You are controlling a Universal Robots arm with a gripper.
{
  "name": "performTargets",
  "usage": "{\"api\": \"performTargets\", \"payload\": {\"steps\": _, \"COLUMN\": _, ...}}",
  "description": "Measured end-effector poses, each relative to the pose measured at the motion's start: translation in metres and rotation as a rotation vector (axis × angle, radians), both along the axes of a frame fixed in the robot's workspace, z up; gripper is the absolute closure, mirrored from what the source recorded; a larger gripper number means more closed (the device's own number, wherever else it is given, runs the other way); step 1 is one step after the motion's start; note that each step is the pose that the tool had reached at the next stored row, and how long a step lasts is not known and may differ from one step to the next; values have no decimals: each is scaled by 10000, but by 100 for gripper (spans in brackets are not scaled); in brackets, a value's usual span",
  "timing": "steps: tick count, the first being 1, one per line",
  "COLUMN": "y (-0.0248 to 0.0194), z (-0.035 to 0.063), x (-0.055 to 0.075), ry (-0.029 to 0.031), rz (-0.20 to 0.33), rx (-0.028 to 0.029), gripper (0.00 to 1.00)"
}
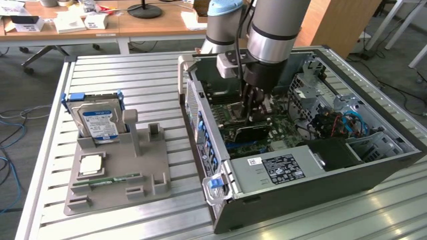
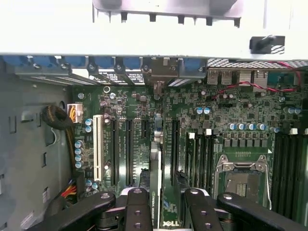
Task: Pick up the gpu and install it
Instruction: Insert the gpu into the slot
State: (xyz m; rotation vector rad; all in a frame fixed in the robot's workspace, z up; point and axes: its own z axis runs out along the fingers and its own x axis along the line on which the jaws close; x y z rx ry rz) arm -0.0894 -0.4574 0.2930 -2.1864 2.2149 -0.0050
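The tool's [image 2: 166, 207] black fingers [image 2: 139, 211] stand part open with the gpu [image 2: 155, 192] edge-on between them, upright over the green motherboard [image 2: 226, 130] inside the open computer case [image 1: 373, 170] on the bench [image 1: 120, 75], the card at six o'clock beneath the tool.

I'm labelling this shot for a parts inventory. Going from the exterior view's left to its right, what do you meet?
Hard drive standing in the grey holder → open computer case, with the gripper down inside it, part open around the gpu, which stands upright over the motherboard → drive cage at the case's far right.
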Motion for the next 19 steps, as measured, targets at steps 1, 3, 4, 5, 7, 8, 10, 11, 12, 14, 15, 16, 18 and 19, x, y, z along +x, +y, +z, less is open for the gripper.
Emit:
{"api": "performTargets", "payload": {"steps": 1, "y": 0, "z": 20, "x": 0, "ry": 0, "rz": 1, "rx": 1, "gripper": 66}}
{"api": "performTargets", "payload": {"steps": 3, "y": 0, "z": 63, "x": 0, "ry": -1, "rz": 0, "rx": 1, "gripper": 66}}
{"api": "performTargets", "payload": {"steps": 4, "y": 0, "z": 84, "x": 0, "ry": -1, "rz": 0, "rx": 1, "gripper": 66}}
{"api": "performTargets", "payload": {"steps": 5, "y": 0, "z": 104, "x": 0, "ry": -1, "rz": 0, "rx": 1, "gripper": 66}}
{"api": "performTargets", "payload": {"steps": 7, "y": 0, "z": 144, "x": 0, "ry": 0, "rz": 0, "rx": 1, "gripper": 66}}
{"api": "performTargets", "payload": {"steps": 8, "y": 0, "z": 164, "x": 0, "ry": -1, "rz": 0, "rx": 1, "gripper": 66}}
{"api": "performTargets", "payload": {"steps": 10, "y": 0, "z": 202, "x": 0, "ry": -1, "rz": 0, "rx": 2, "gripper": 66}}
{"api": "performTargets", "payload": {"steps": 11, "y": 0, "z": 221, "x": 0, "ry": -1, "rz": 1, "rx": 0, "gripper": 66}}
{"api": "performTargets", "payload": {"steps": 12, "y": 0, "z": 238, "x": 0, "ry": -1, "rz": 1, "rx": 0, "gripper": 66}}
{"api": "performTargets", "payload": {"steps": 14, "y": 0, "z": 273, "x": 0, "ry": -1, "rz": 0, "rx": 1, "gripper": 66}}
{"api": "performTargets", "payload": {"steps": 15, "y": 0, "z": 292, "x": 0, "ry": -1, "rz": 0, "rx": 1, "gripper": 66}}
{"api": "performTargets", "payload": {"steps": 16, "y": 0, "z": 312, "x": 0, "ry": -1, "rz": 0, "rx": 0, "gripper": 66}}
{"api": "performTargets", "payload": {"steps": 18, "y": 0, "z": 351, "x": 0, "ry": -1, "rz": 0, "rx": 1, "gripper": 66}}
{"api": "performTargets", "payload": {"steps": 19, "y": 0, "z": 368, "x": 0, "ry": -1, "rz": 0, "rx": 0, "gripper": 66}}
